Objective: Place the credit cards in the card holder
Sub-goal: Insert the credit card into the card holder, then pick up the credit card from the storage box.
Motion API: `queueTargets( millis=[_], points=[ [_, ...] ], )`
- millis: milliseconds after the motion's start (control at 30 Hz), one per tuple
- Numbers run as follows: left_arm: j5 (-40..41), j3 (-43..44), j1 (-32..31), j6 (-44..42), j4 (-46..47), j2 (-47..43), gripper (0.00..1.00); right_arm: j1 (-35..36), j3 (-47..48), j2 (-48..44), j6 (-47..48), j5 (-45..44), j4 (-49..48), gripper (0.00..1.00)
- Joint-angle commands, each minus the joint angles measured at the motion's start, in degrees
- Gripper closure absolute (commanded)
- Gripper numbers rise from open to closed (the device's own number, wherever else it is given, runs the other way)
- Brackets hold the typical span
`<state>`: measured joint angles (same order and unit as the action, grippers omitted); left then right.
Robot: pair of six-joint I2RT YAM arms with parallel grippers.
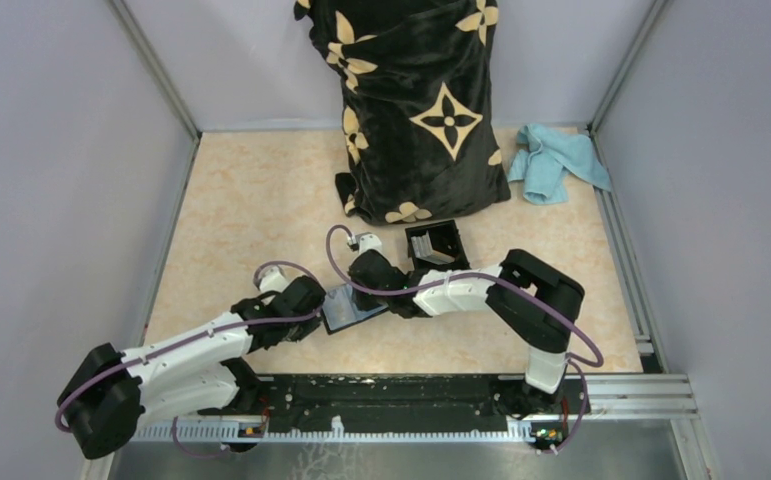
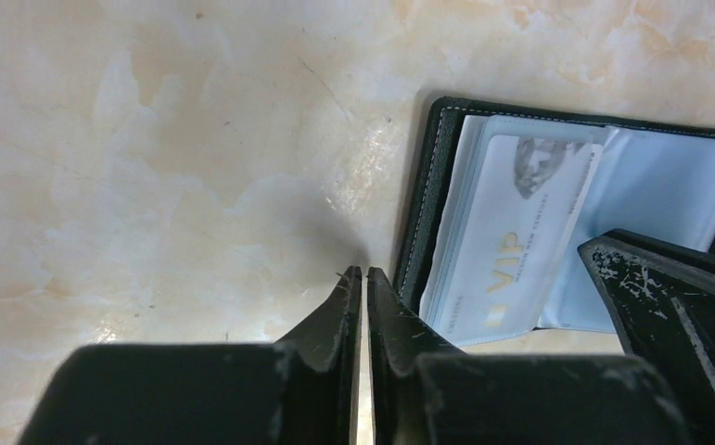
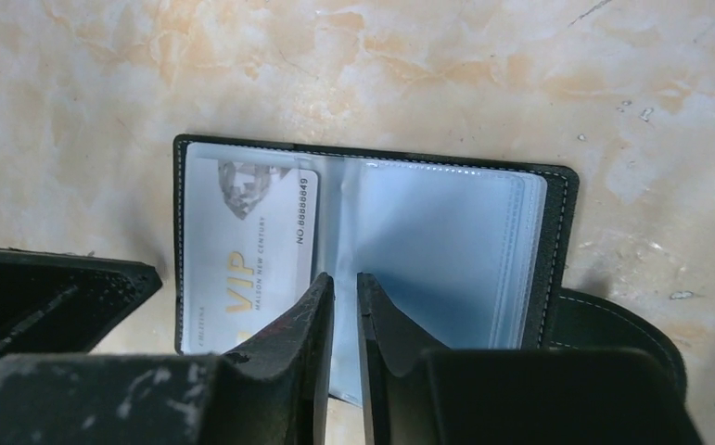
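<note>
- Pale marbled table [image 1: 261, 200] inside lavender-grey walls, with a metal rail along the near edge where both arm bases are bolted.
- At the far centre stands a black cloth with gold flower prints [image 1: 421, 110]. A light blue towel [image 1: 556, 160] lies crumpled in the far right corner.
- A rigid black box with slots [image 1: 436, 245] sits just near the cloth, right of the table's middle.
- The card holder [image 3: 557, 241] lies open and flat on the near centre of the table, between the two grippers and left of and nearer than the box. Its clear plastic sleeves are spread, and its strap tab [image 3: 613, 324] curls out on the right.
- One of the credit cards, a light blue card [image 3: 242, 250] with gold "VIP" lettering, is tucked in a sleeve on the holder's left page.
- The left gripper [image 2: 364, 273] is low over bare table just beside the holder's left edge. Its fingers are all but closed, with only a sliver of light between them, and they grasp nothing.
- The right gripper [image 3: 344, 278] hangs over the middle of the open holder, near the card's right edge. Its fingers stand slightly apart with sleeve plastic showing through the gap. I cannot tell whether the tips touch the sleeves.
</note>
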<state>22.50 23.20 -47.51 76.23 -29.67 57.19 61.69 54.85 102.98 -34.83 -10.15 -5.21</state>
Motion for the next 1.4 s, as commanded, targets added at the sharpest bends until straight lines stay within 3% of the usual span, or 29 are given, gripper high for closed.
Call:
queueTargets(
  millis=[0, 233, 433, 533, 700, 733, 800, 967, 1167, 1367],
  points=[
    [2.6, 3.1, -0.2, -0.4, -3.6, 0.1, 0.87, -0.2, 2.0, -3.5, 2.4, -1.8, 0.8, 0.82],
    [5.0, 5.9, -0.2, -1.3, -6.7, -2.4, 0.66, -0.2, 2.7, -5.6, 5.8, -3.9, 2.4, 0.67],
    [8.4, 8.9, -0.2, -4.6, -9.4, -6.0, 0.48, -0.2, 4.3, -7.8, 9.8, -8.4, 5.0, 0.44],
    [9.9, 10.5, -0.2, -5.4, -10.8, -6.1, 0.38, -0.2, 5.1, -10.1, 11.8, -11.4, 5.9, 0.27],
    [10.2, 10.3, -0.2, -8.8, -7.2, -9.2, 0.21, -0.3, 6.0, -12.2, 13.9, -17.9, 6.7, 0.08],
    [10.4, 9.9, -0.2, -9.7, -6.0, -10.2, 0.09, -0.7, 6.2, -12.6, 14.1, -18.7, 7.0, 0.06],
    [10.9, 8.9, -0.2, -11.9, -3.2, -12.2, 0.01, -1.8, 6.6, -13.4, 14.2, -18.5, 7.6, 0.05],
    [12.2, 7.3, -0.2, -16.7, 2.5, -15.1, 0.01, -5.9, 6.0, -16.7, 11.3, -16.9, 8.4, 0.07],
    [10.9, 5.8, -0.2, -21.2, 10.1, -15.9, 0.01, -13.5, -0.1, -24.4, 6.4, -11.1, 4.4, 0.19],
    [8.8, 2.7, -0.2, -25.6, 17.7, -18.6, 0.01, -17.2, 2.4, -25.4, 11.9, -12.6, 10.2, 0.21]
  ],
)
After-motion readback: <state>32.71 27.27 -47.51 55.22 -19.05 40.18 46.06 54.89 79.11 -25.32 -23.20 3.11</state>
